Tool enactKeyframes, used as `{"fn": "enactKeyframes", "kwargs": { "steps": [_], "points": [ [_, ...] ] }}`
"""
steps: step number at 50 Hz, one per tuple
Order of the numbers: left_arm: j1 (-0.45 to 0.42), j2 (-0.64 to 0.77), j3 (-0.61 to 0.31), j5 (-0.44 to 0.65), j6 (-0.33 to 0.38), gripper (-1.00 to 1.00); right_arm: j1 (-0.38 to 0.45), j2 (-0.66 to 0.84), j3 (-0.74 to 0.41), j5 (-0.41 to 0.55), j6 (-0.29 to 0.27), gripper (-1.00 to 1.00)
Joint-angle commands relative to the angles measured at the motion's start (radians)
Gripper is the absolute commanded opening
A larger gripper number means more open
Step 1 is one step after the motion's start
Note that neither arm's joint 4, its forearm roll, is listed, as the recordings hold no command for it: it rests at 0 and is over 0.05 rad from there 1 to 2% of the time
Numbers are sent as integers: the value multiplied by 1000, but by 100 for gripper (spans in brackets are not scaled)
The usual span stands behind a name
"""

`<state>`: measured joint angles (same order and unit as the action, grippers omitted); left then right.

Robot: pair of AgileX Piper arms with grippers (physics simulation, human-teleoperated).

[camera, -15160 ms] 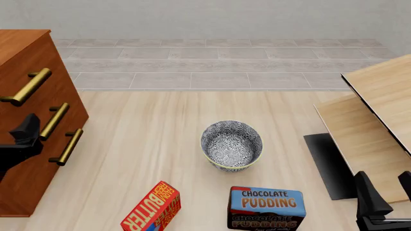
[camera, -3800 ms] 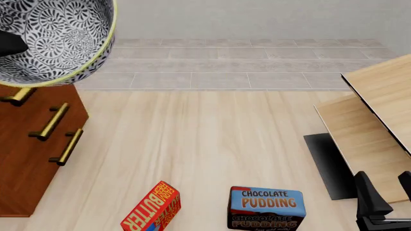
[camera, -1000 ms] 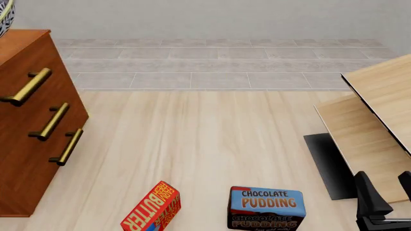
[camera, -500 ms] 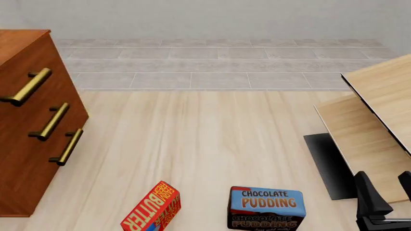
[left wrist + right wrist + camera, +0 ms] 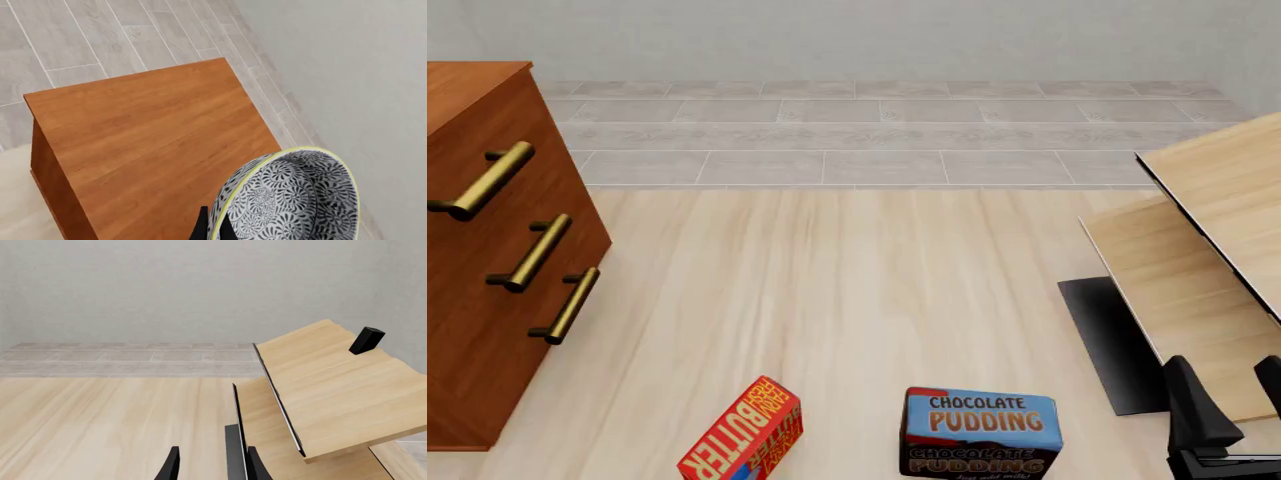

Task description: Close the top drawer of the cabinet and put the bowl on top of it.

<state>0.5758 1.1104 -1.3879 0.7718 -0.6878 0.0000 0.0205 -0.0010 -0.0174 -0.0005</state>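
Holding the bowl [image 5: 293, 200] by its rim in the left gripper [image 5: 211, 227] above the cabinet [image 5: 147, 145]; right gripper [image 5: 212, 462] parted, empty.

Bare cabinet [image 5: 147, 135] top under the bowl [image 5: 293, 200]; open table [image 5: 827, 290] mid-field.

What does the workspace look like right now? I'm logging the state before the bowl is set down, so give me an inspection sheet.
Surface: pale wood table, mostly bare in the middle.
Job's things: cabinet at the table's left; top drawer looks flush with the lower fronts. Bowl tilted above the cabinet's top, seen only in the left wrist view.
Clutter: butter box and chocolate pudding box at the near edge; light-wood stand on the right.
Grippers: left gripper clamps the bowl's rim; right gripper open, holding nothing.
Cables: nothing seen.
Surroundings: grey tiled floor, grey wall.
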Motion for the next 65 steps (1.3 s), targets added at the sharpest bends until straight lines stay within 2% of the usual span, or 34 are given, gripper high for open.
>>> {"fn": "enactKeyframes", "kwargs": {
  "steps": [1,2,6,8,9,11,13,16,18,19,25,26,28,30,32,35,36,38,39,40,42,43,44,50,51,53,54,55,56,57,59,60,61,65],
  "points": [
    [31,49,-71,21,5,-100,0,-6,-1,6,0,100],
    [39,33,7,-36,11,-100,0,-6,-1,7,0,100],
    [49,70,-77,17,12,-100,0,-6,-1,6,0,100],
    [55,52,20,-57,10,-100,0,-6,-1,6,0,100],
    [60,56,20,-62,11,-100,0,-6,-1,6,0,100],
    [67,86,-62,-7,8,-100,0,-6,-1,6,0,100],
    [75,74,17,-70,11,-100,0,-6,-1,6,0,100],
    [79,76,35,-85,14,-100,0,-6,-1,6,0,100],
    [82,106,-57,-22,11,-100,0,-6,-1,6,0,100],
    [85,99,-14,-54,14,-100,0,-6,-1,6,0,100],
    [90,120,-39,-36,26,-100,0,-6,-1,6,0,100],
    [88,106,17,-75,30,-100,0,-6,-1,6,0,100],
    [85,97,53,-100,30,-100,0,-6,-1,6,0,100],
    [83,112,2,-61,33,-100,0,-6,-1,6,0,100],
    [82,96,83,-121,35,-100,0,-6,-1,6,0,100],
    [78,102,64,-103,38,-100,0,-6,-1,6,0,100],
    [78,117,11,-63,40,-100,0,-6,-1,6,0,100],
    [78,116,22,-72,40,-100,0,-6,-1,6,0,100],
    [76,100,91,-122,41,-100,0,-6,-1,6,0,100],
    [75,98,99,-128,41,-100,0,-6,-1,6,0,100],
    [75,102,94,-124,44,-100,0,-6,-1,6,0,100],
    [75,113,53,-92,45,-100,0,-6,-1,6,0,100],
    [73,104,98,-126,47,-100,0,-6,-1,6,0,100],
    [81,114,114,-147,55,-100,0,-6,-1,6,0,100],
    [80,124,77,-118,53,-100,0,-6,-1,6,0,100],
    [82,123,94,-133,56,-100,0,-6,-1,6,0,100],
    [84,136,42,-94,57,-100,0,-6,-1,6,0,100],
    [88,139,39,-96,56,-100,0,-6,-1,7,0,100],
    [90,130,99,-147,57,-100,0,-6,-1,7,0,100],
    [93,130,111,-160,57,-100,0,-6,-1,6,0,100],
    [93,134,94,-146,57,-100,0,-6,-1,6,0,100],
    [93,145,42,-104,57,-100,0,-6,-1,6,0,100],
    [94,133,106,-157,56,-100,0,-6,-1,6,0,100],
    [93,133,121,-165,62,-100,0,-6,-1,6,0,100]
  ]
}}
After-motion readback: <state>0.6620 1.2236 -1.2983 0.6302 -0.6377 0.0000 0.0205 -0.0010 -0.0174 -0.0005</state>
